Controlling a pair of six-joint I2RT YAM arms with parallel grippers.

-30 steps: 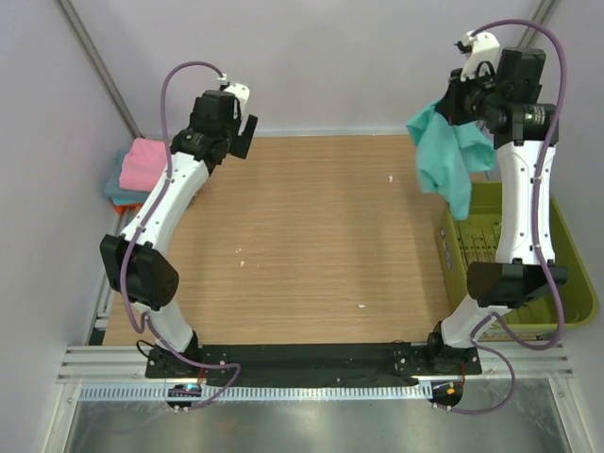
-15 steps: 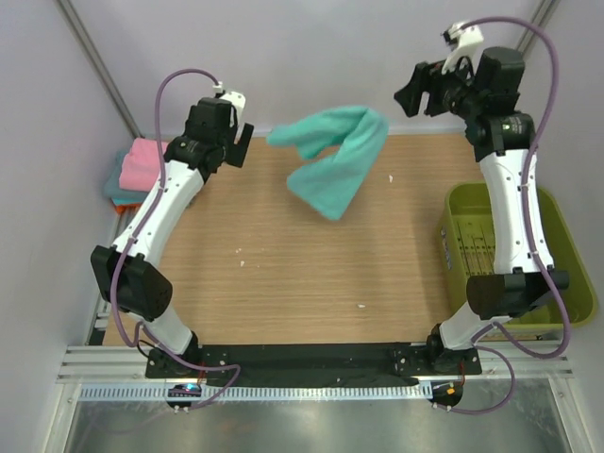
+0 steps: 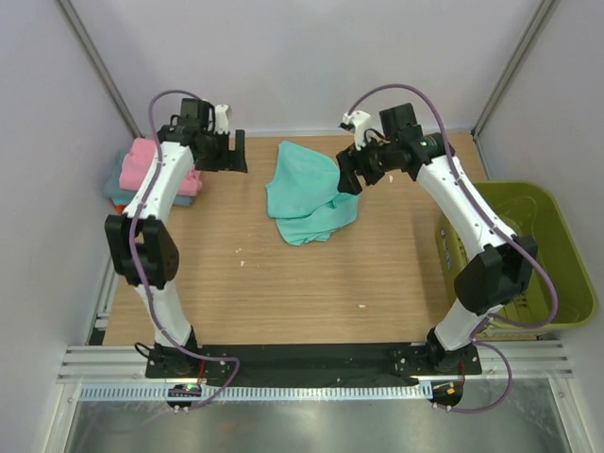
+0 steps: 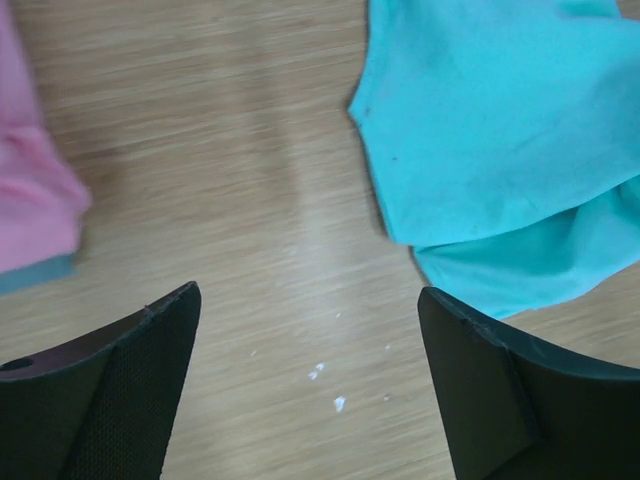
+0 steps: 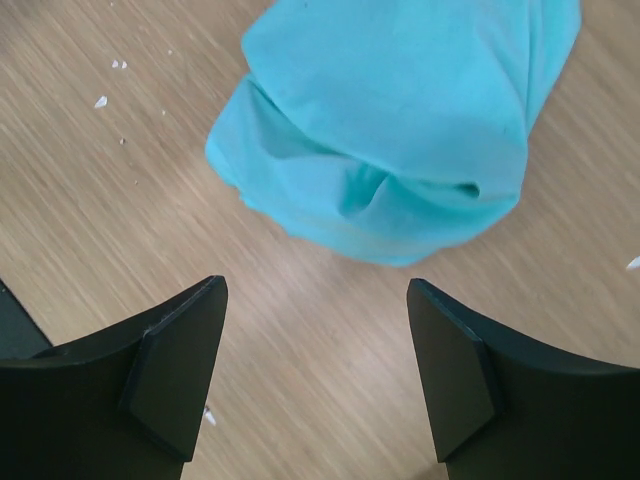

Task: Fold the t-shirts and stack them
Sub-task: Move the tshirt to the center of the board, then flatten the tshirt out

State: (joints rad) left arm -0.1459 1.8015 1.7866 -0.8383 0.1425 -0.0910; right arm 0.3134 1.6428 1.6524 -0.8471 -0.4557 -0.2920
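A wooden table (image 3: 283, 283) is seen from above. An olive-green basket (image 3: 578, 283) is set at 3 o'clock. A crumpled teal t-shirt (image 3: 307, 193) is laid toward 12 o'clock. A stack of folded t-shirts (image 3: 140, 162), pink on top, is kept at 10 o'clock. The left gripper (image 4: 308, 295) and right gripper (image 5: 315, 288) are spread apart, and nothing is held.

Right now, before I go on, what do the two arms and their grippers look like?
The left arm and right arm have white shells and bulky black joint housings, with a purple cable looping along each. Each wrist carries a small white block. The left gripper and right gripper have wide, flat, matte black fingers with angled tips. A small green mark shows on the right arm's black housing.
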